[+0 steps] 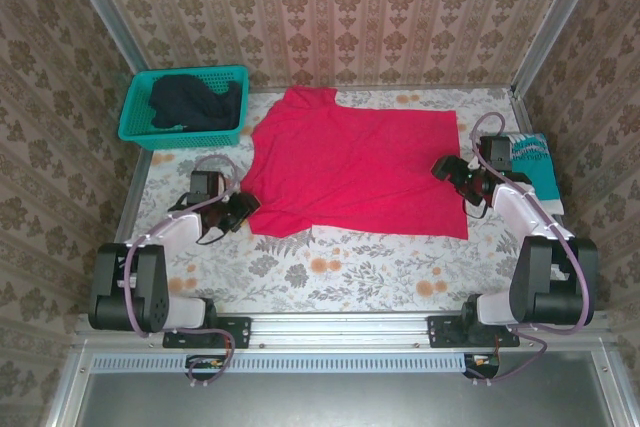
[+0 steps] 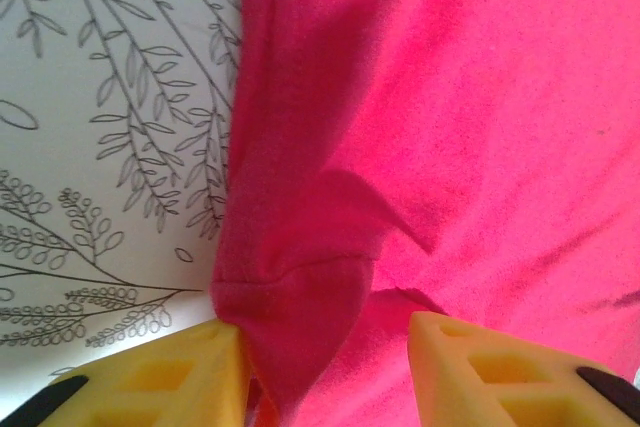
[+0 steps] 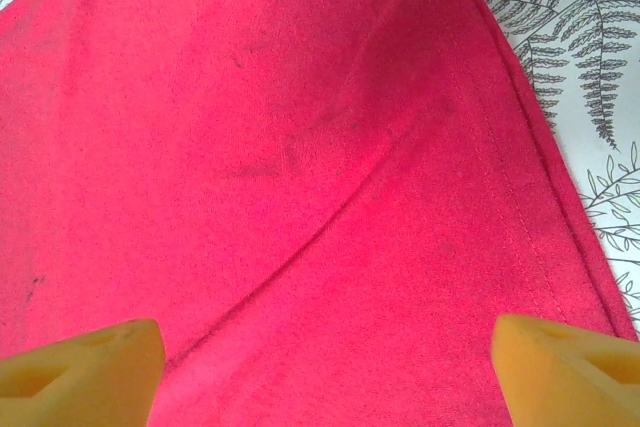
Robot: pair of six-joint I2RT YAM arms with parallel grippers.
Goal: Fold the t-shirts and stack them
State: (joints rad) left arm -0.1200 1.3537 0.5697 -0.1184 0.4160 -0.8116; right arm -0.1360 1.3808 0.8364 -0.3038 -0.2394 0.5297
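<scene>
Red shirt [image 1: 355, 162] lies flat, long axis left to right; left fingers [image 2: 190, 377] straddle a fold at its left edge, grip unclear; right fingers [image 3: 80, 372] spread over its hem.

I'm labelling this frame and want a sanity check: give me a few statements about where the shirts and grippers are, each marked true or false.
1. The red t-shirt lies spread on the table. True.
2. The dark t-shirt lies on the table beside the red one. False: it sits in the teal basket.
3. The left gripper has a raised fold of red cloth between its fingers. True.
4. The right gripper is shut. False: it is open over the red t-shirt's right edge.
5. The teal t-shirt lies on the red one. False: it lies apart, at the table's right edge.
</scene>
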